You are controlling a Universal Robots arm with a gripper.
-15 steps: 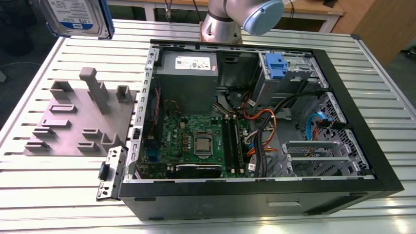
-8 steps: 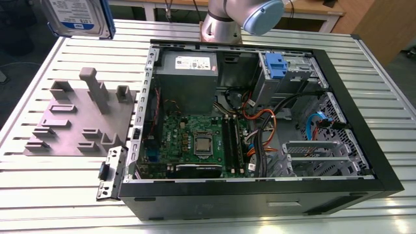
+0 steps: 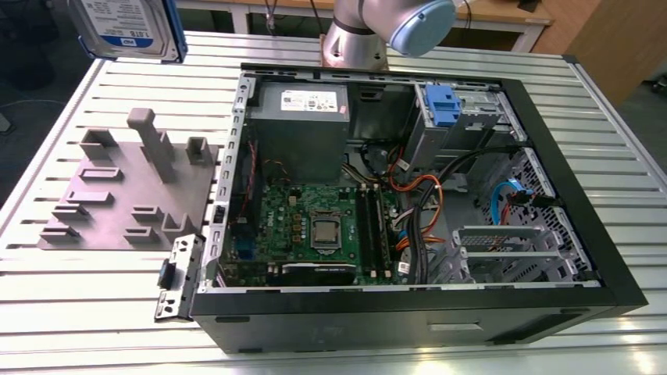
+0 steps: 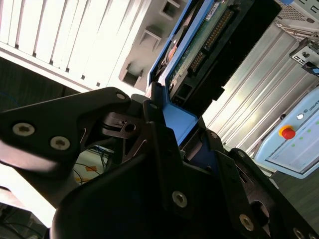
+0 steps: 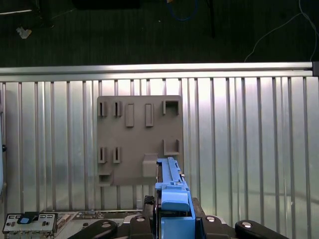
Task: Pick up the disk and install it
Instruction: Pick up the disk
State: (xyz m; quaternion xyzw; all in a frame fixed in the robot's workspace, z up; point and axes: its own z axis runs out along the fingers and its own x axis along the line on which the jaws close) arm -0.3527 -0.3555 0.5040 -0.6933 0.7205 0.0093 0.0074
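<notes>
In the exterior view, an open computer case lies on the bench, a fixture plate beside it at its nine o'clock, the arm behind at twelve o'clock, and the disk aloft at ten o'clock, clear of the bench.

We see our arm as a silver tube with a pale blue joint cap. Our fingers are matte black angular links and plates, fastened with bright silver screws.
</notes>
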